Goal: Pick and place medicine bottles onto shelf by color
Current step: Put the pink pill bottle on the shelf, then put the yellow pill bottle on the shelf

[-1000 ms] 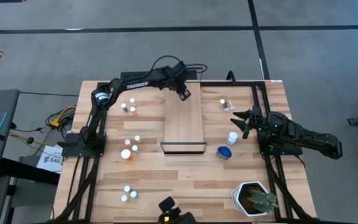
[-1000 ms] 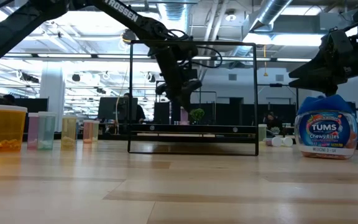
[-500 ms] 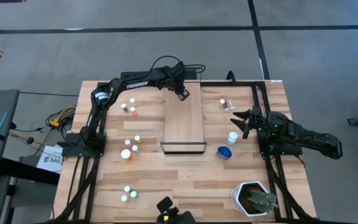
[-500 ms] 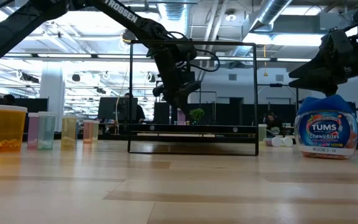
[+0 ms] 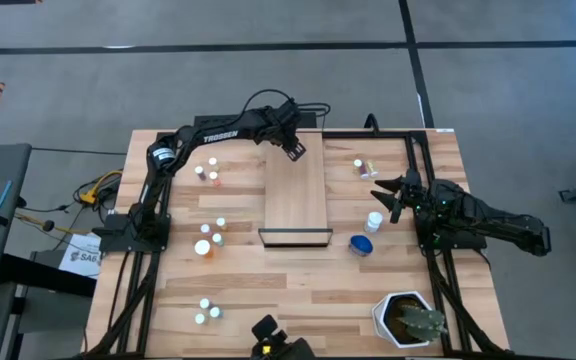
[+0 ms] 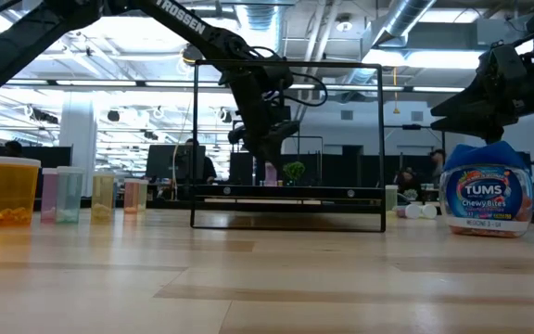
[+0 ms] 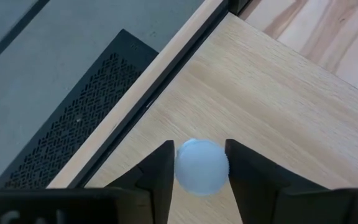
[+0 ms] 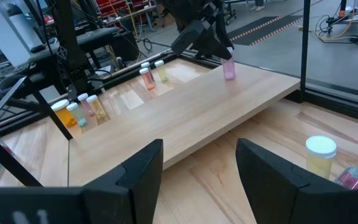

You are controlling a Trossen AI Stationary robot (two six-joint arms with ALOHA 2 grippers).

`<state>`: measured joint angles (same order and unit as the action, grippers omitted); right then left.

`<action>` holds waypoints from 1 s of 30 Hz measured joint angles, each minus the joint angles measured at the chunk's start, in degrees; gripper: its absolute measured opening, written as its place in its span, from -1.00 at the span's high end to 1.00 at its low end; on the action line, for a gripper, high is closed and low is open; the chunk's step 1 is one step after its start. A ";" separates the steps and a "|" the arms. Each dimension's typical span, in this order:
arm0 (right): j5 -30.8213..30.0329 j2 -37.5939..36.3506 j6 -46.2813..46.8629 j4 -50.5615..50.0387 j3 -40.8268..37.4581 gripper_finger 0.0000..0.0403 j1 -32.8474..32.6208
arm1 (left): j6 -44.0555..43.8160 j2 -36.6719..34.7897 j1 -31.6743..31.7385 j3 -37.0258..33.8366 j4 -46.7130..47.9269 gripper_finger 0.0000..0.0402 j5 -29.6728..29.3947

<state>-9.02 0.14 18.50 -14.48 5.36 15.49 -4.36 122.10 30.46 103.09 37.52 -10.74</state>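
The shelf (image 5: 298,195) is a long light-wood board in the middle of the table. A pink medicine bottle (image 8: 229,67) with a white cap (image 7: 202,167) stands upright on the shelf's far end. My left gripper (image 5: 294,150) slants down over it, slightly open, with one finger close on each side of the cap. My right gripper (image 5: 386,198) waits open at the table's right, above the table, with nothing between its fingers. More medicine bottles stand on the table left (image 5: 208,175) and right (image 5: 365,165) of the shelf. My left gripper has its fingers (image 7: 163,171) on either side of the pink bottle's white cap (image 7: 185,168), slanting down from above. They stand very close to the cap, and I cannot tell whether they touch it. The bottle stands upright with its base on the shelf.
Small bottles stand in groups at the table's left (image 5: 210,235) and near left (image 5: 206,310). A white bottle (image 5: 374,220) and a bigger blue one (image 5: 361,243) stand right of the shelf. A white plant pot (image 5: 405,318) is at the near right. Black frame rails (image 5: 413,160) edge the table.
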 joint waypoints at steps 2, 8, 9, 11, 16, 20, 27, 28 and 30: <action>0.00 0.00 0.00 0.00 0.01 -0.12 0.00 | 0.00 0.00 0.00 0.00 -0.05 0.32 0.00; 0.00 0.00 0.00 -0.01 0.01 -0.12 0.00 | 0.00 0.00 0.00 0.00 -0.21 0.26 -0.02; 0.00 0.00 -0.01 0.00 0.00 -0.12 0.00 | 0.00 0.00 0.00 0.00 -0.44 0.26 -0.05; 0.00 0.00 0.00 -0.02 -0.01 -0.12 0.00 | 0.01 -0.08 0.01 0.32 -0.32 0.24 -0.03; 0.00 0.00 -0.01 0.00 0.00 -0.12 0.00 | 0.09 -0.31 -0.07 3.70 3.04 0.19 -0.11; 0.00 0.00 -0.01 -0.01 0.01 -0.12 0.00 | 0.84 -0.45 -0.07 6.36 7.06 0.16 0.18; 0.00 0.02 -0.01 0.00 -0.01 -0.12 0.00 | 0.56 -8.13 -0.15 0.73 9.52 0.16 0.84; 0.00 0.00 0.00 0.00 0.01 -0.12 0.02 | -0.42 -9.86 -0.40 -1.47 9.49 0.16 -0.58; -0.02 0.02 -0.02 0.00 0.01 -0.12 0.00 | -2.86 -14.19 -0.66 -6.86 9.03 0.16 -3.40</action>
<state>-9.04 0.16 18.48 -14.48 5.37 15.49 -7.22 107.91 29.80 96.22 46.55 -14.14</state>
